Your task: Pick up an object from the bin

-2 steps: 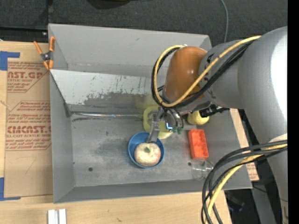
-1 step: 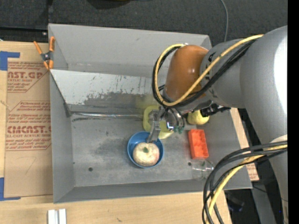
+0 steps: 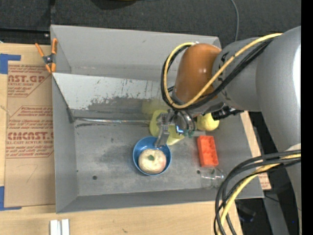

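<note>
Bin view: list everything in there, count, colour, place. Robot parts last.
bowl: 1, blue, floor centre-front
round thing: 1, cream, inside the bowl
yellow things: at least 2, behind the bowl, partly hidden by the arm
block: 1, orange-red, right of the bowl
clear thing: 1, transparent, front right, kind unclear
bin: 1, grey metal
gripper: 1, at the bowl's back rim
arm: 1, grey, orange cover, from the right

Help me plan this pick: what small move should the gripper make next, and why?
Probably lower slightly: the gripper hangs over the upper right rim of the round blue bowl, which contains a pale round apple-like thing, with yellow things close behind it.
</note>
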Robot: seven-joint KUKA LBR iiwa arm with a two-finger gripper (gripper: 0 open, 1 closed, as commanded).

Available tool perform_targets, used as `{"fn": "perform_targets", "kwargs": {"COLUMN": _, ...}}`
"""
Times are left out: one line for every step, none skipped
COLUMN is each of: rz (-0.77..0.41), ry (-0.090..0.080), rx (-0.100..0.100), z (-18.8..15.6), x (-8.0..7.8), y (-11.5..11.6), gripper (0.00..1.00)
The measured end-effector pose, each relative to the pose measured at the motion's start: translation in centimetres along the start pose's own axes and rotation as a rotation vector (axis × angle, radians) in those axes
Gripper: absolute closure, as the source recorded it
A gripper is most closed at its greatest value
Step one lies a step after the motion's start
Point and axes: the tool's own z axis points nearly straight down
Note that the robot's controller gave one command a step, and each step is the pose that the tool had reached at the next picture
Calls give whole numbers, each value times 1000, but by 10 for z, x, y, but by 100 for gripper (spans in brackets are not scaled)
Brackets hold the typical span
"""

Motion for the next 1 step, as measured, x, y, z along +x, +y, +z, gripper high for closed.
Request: {"fn": "perform_targets", "kwargs": {"rz": 0, "ry": -3, "rx": -1, "z": -13, "x": 0, "y": 0, "gripper": 100}}
